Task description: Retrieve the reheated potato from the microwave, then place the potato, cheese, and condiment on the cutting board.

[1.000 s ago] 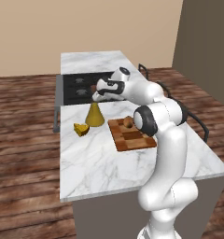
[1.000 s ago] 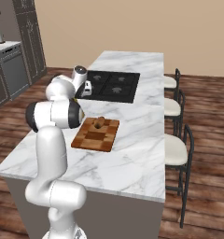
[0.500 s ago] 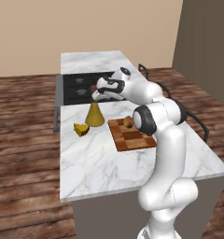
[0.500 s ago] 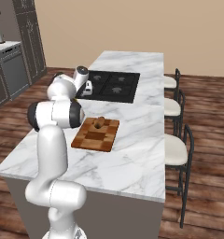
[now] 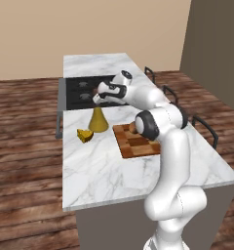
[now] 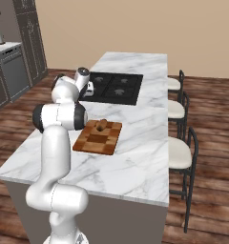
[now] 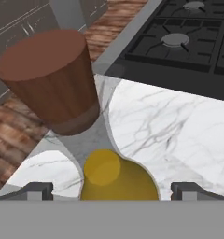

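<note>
A mustard-yellow, cone-shaped condiment bottle point(image 5: 98, 120) stands upright on the marble bench point(image 5: 104, 166), its yellow top between the fingers in the hand view. Just beside its base lies a small yellow-orange cheese wedge point(image 5: 85, 135), on the side away from the board. The checkered wooden cutting board point(image 6: 98, 137) lies flat nearby, a tan-brown potato point(image 6: 102, 125) resting on its far end.

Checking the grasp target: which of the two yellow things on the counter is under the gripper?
The condiment, the tall cone-shaped bottle, stands under the open gripper; the cheese is the low wedge beside it.
</note>
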